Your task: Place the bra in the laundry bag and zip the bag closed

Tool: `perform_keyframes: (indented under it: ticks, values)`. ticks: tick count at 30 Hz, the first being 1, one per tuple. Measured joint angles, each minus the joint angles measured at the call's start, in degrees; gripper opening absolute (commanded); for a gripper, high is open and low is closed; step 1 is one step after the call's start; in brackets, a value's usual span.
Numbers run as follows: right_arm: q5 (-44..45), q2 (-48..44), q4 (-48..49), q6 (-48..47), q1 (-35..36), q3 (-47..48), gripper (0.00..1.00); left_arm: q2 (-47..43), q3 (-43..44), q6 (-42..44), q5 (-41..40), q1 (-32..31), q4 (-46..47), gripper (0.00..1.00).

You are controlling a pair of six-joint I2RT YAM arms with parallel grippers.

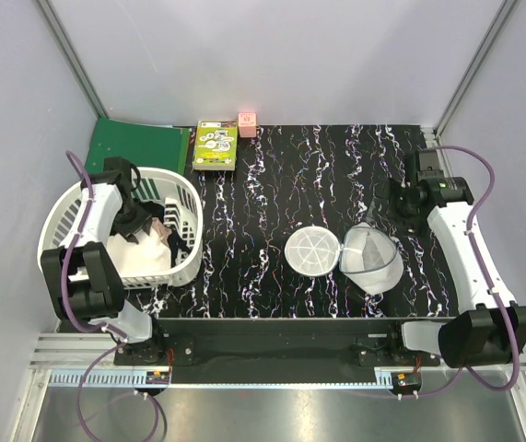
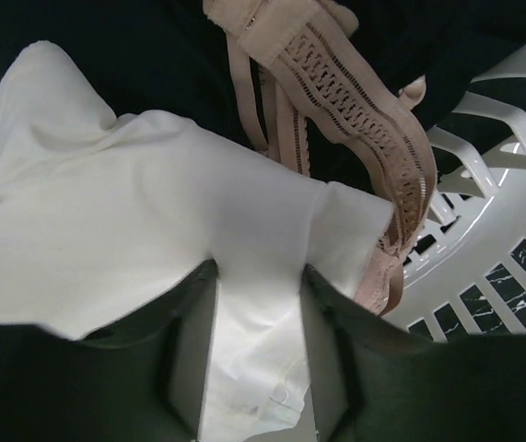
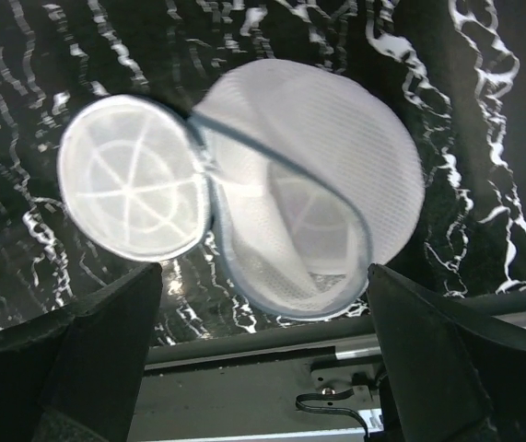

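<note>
The white mesh laundry bag (image 1: pixel 373 258) lies unzipped on the black marbled table, its round lid (image 1: pixel 310 250) flipped open to the left. It also shows in the right wrist view (image 3: pixel 336 157). My right gripper (image 1: pixel 401 198) is open and empty, above and behind the bag (image 3: pixel 264 272). My left gripper (image 1: pixel 134 226) is inside the white slatted basket (image 1: pixel 189 207), its jaws closing on a fold of white garment (image 2: pixel 134 212). Black fabric (image 2: pixel 152 55), where the bra lies, shows behind the white garment, mostly covered. A pale pink lace garment (image 2: pixel 355 101) lies beside it.
A green folder (image 1: pixel 138 143), a small green-and-white book (image 1: pixel 216 145) and a pink box (image 1: pixel 247 123) sit at the table's back edge. The basket wall (image 2: pixel 484 157) is right of my left gripper. The table's front rail (image 3: pixel 272 368) is near the bag.
</note>
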Motion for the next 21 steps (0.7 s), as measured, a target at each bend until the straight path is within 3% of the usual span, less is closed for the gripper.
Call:
perform_keyframes:
  ticks: [1, 2, 4, 11, 21]
  values:
    - [-0.2, 0.0, -0.1, 0.1, 1.6, 1.1, 1.00, 0.3, -0.2, 0.1, -0.3, 0.0, 0.0, 0.24]
    - [-0.2, 0.1, -0.1, 0.2, 2.9, 1.9, 1.00, 0.5, -0.3, 0.0, -0.5, 0.0, 0.1, 0.07]
    - [0.2, 0.7, -0.5, 0.4, 6.7, 4.3, 1.00, 0.9, -0.3, 0.1, -1.0, 0.0, 0.2, 0.00]
    - [-3.0, 6.3, -0.3, 0.7, 17.3, 10.7, 1.00, -3.1, 0.0, 1.0, -2.2, 0.0, -0.9, 0.00]
    - [-13.1, 10.2, 0.0, -1.0, 21.2, 14.4, 1.00, -24.7, 7.1, 0.9, -0.2, -1.0, -4.9, 0.00]
